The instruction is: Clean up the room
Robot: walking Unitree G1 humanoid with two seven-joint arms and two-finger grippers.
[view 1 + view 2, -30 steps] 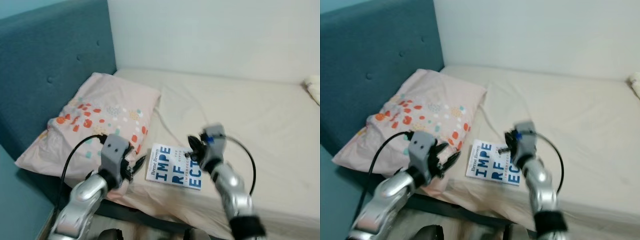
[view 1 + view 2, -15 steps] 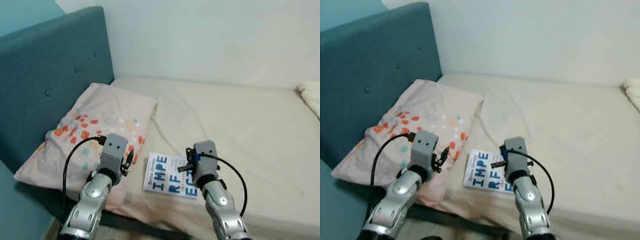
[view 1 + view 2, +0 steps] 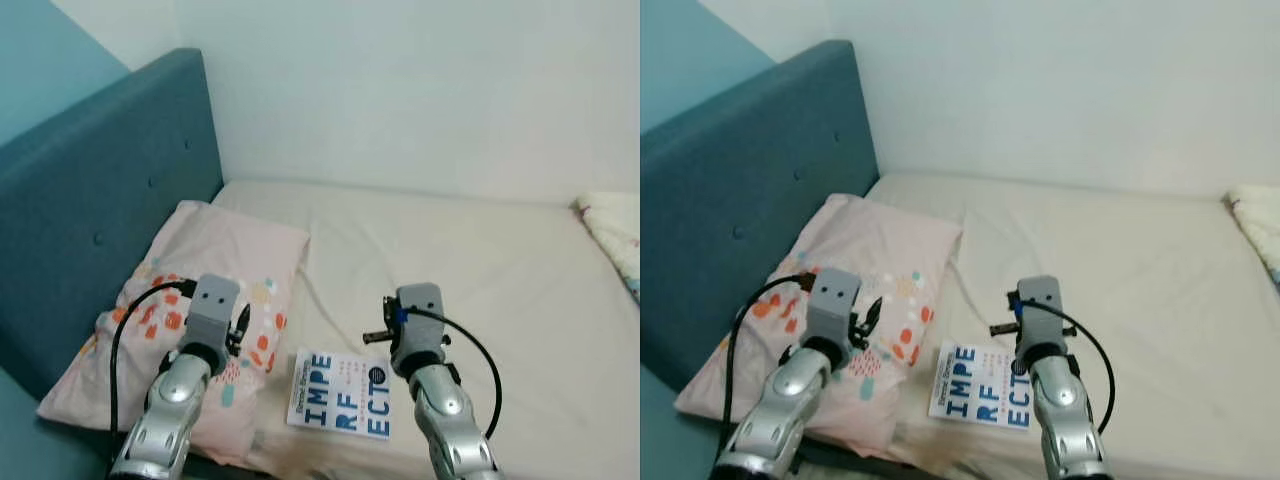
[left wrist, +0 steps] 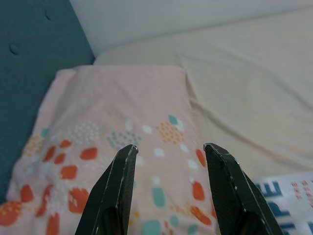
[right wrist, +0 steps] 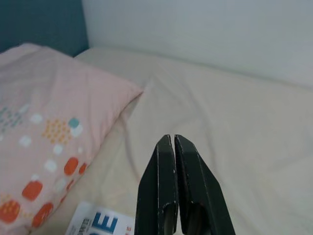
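book beside pillow

A book lies beside a pillow, not touching.

book cover | large blue letters: "IMPE / RF / ECT" | small print unreadable

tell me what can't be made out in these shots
- Book: small cover print too tiny to read in the eye views; cut off by the frame edge in the left wrist view.
- Pillow: partly covered by the left gripper, open.
- Bedding at the far end: cut off by the edge.
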